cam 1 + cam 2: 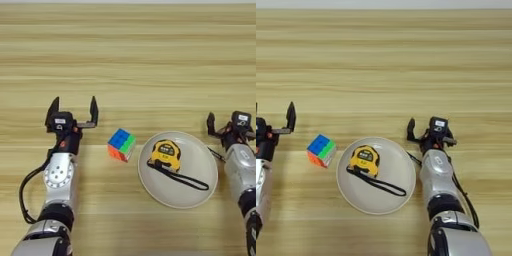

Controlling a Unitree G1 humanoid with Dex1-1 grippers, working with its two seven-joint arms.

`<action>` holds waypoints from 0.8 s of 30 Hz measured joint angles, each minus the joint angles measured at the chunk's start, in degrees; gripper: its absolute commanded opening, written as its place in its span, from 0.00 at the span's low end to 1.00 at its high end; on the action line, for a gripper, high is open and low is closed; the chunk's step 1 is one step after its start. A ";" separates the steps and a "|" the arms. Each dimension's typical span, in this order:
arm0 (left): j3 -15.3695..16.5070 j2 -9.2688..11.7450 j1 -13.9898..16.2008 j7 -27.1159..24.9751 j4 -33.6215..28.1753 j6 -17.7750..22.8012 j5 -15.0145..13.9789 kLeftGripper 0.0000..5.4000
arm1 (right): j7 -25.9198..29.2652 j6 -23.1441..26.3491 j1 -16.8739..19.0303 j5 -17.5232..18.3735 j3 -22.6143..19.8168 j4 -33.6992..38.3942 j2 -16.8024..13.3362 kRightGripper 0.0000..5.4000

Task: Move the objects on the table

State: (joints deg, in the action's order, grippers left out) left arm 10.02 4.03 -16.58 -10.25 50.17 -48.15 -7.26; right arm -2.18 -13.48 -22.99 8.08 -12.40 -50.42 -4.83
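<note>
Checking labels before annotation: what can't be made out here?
Thin dark rod: mostly hidden under the right arm, both views.
Left gripper: cut by the left edge in the right eye view.
Tape measure label: too small to read, both views.

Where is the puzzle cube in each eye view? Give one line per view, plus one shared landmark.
Left eye view: the puzzle cube sits just left of centre, right of the left gripper.
Right eye view: the cube lies far left, at mid height.
Shared landmark: the round plate immediately right of the cube, holding the tape measure.
</note>
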 measured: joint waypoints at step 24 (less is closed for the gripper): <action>0.63 -0.05 0.03 -1.70 -0.20 -0.19 -1.97 1.00 | -11.17 7.85 -12.61 -1.67 -2.84 -18.04 -3.05 1.00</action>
State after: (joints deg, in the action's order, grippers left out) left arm 10.65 3.99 -16.55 -11.96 49.98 -48.34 -9.23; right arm -13.35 -5.63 -35.60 6.41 -15.24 -68.46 -7.88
